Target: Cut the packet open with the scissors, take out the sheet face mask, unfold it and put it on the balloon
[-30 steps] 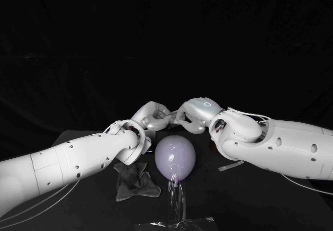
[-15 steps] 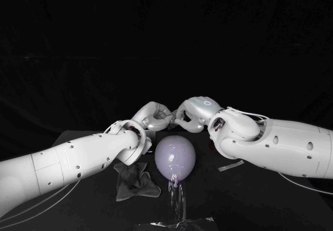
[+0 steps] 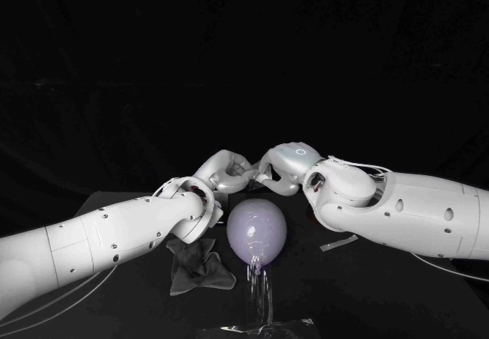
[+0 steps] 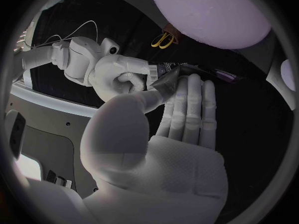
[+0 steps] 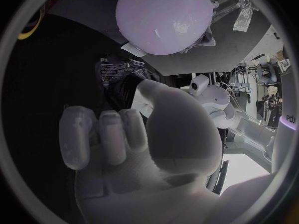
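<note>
The pale purple balloon (image 3: 257, 229) stands upright at mid-table; the wrist views show this balloon (image 4: 212, 12) (image 5: 165, 17) too. Behind it my left hand (image 3: 230, 173) and right hand (image 3: 277, 176) meet, above the table. Both grip the dark packet (image 4: 165, 76), which has a barcode label. My left hand (image 4: 168, 134) pinches it between the thumb and straight fingers. My right hand (image 4: 118, 79) closes round its other end. In the right wrist view my right hand (image 5: 143, 134) curls its fingers beside the printed packet (image 5: 118, 74). The yellow-handled scissors (image 4: 163, 40) lie on the table past the balloon.
A crumpled dark grey cloth (image 3: 201, 265) lies left of the balloon. A thin pale strip (image 3: 339, 244) lies to the balloon's right. The balloon's clear stand (image 3: 260, 328) sits at the table's near edge. The scissors' yellow handle (image 5: 31, 27) shows at the right wrist view's rim.
My right arm has shifted slightly to the left, towards the left hand. Both hands stay together on the packet behind the balloon.
</note>
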